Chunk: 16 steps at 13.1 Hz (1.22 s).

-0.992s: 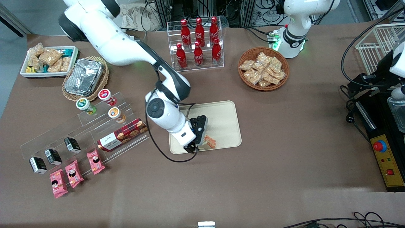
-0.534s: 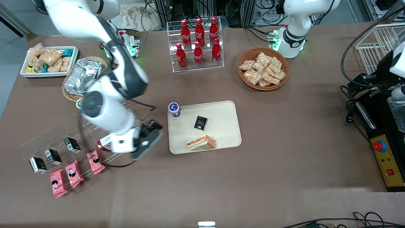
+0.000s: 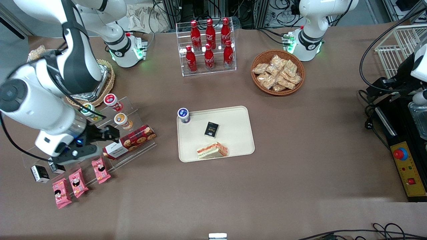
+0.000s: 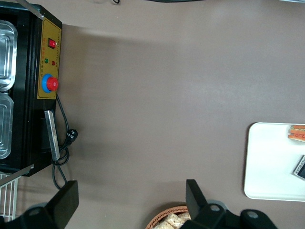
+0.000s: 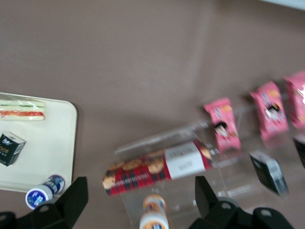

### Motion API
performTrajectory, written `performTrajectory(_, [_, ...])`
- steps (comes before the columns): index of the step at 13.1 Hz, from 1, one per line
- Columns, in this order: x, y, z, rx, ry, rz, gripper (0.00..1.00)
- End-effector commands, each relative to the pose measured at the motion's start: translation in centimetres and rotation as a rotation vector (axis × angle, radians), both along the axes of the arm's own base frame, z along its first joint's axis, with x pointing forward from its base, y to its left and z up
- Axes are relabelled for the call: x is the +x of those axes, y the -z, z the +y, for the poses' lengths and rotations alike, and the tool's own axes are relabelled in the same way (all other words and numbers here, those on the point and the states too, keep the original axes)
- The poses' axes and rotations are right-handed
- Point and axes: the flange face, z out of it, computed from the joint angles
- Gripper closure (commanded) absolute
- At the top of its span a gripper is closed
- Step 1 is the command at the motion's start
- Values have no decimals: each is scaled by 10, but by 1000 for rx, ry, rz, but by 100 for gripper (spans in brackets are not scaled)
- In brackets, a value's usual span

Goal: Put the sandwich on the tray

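On the tray (image 3: 233, 133), the sandwich (image 3: 212, 150) lies well apart from the spread, empty pincer (image 3: 108, 133).

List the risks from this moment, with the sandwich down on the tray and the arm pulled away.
1. The sandwich lies close to the tray's rim nearest the front camera; a knock to the tray might slide it off.
2. The open gripper hangs over the clear acrylic stand, close to the red cookie box and the small cups; a low swing could topple them.
3. The blue-capped cup sits at the tray's corner and might tip.
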Motion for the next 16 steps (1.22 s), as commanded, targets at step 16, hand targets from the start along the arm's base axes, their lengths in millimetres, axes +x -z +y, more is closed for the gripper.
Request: performTrajectory(16, [-71,-49,-173,42,285,76,0])
